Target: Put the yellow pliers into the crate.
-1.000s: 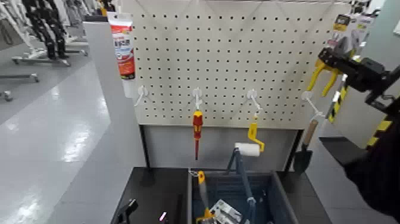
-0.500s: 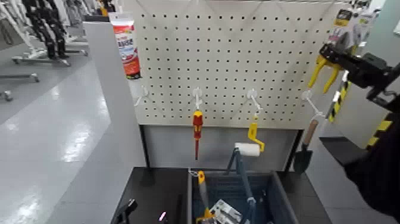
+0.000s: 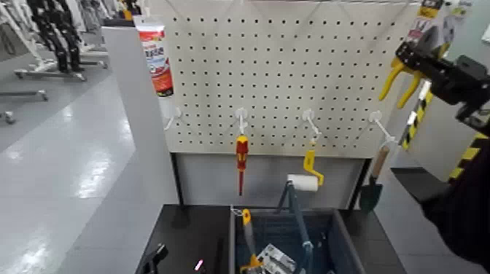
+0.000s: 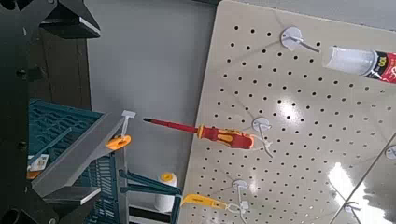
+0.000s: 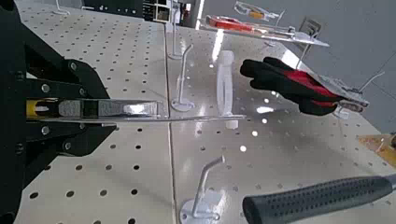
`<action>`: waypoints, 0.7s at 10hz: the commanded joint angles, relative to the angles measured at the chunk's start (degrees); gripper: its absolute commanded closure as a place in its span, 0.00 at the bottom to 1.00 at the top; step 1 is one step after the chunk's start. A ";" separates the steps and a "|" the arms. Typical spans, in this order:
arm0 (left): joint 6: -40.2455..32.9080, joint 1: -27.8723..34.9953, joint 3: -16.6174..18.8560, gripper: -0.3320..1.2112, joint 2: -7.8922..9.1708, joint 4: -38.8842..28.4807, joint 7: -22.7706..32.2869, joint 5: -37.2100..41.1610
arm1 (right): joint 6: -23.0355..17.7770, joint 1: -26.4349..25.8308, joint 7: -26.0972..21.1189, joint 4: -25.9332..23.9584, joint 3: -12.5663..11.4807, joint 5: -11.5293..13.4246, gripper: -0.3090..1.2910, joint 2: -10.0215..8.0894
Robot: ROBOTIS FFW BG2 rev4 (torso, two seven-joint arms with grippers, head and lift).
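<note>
The yellow pliers (image 3: pixel 396 79) on their printed card are held up at the pegboard's top right corner, clear of the hooks. My right gripper (image 3: pixel 408 58) is shut on them. In the right wrist view the card (image 5: pixel 159 110) shows edge-on between the dark fingers (image 5: pixel 56 84). The crate (image 3: pixel 343 244) stands low in front of the board, far below the pliers, with several tools inside. It also shows in the left wrist view (image 4: pixel 56 131). My left gripper (image 3: pixel 153 256) waits low beside the crate's left side.
On the white pegboard (image 3: pixel 292 65) hang a red-and-yellow screwdriver (image 3: pixel 241 157), a yellow-handled paint roller (image 3: pixel 309 169), a wooden-handled tool (image 3: pixel 375 175) and a red-and-white tube (image 3: pixel 154 55). A grey post (image 3: pixel 131 109) stands left of the board.
My right gripper has lifted the yellow pliers up and a little to the right, away from the board. The left arm has not moved.
</note>
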 commanded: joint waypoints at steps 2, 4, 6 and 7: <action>0.09 -0.11 -0.38 0.29 0.32 0.09 0.26 0.00 | 2.68 6.89 -3.52 -11.19 -1.03 0.16 0.95 4.52; 0.18 -0.11 -1.00 0.29 0.67 0.09 1.05 0.18 | 3.38 9.97 -4.49 -13.03 0.81 0.87 0.95 6.90; 0.18 -0.19 -1.08 0.29 0.76 0.09 1.40 0.27 | 3.65 12.87 -4.75 -13.30 2.22 1.75 0.95 9.18; 0.09 -0.19 -1.26 0.29 0.85 0.18 1.40 0.27 | 4.26 14.19 -5.11 -13.21 2.40 2.27 0.95 10.32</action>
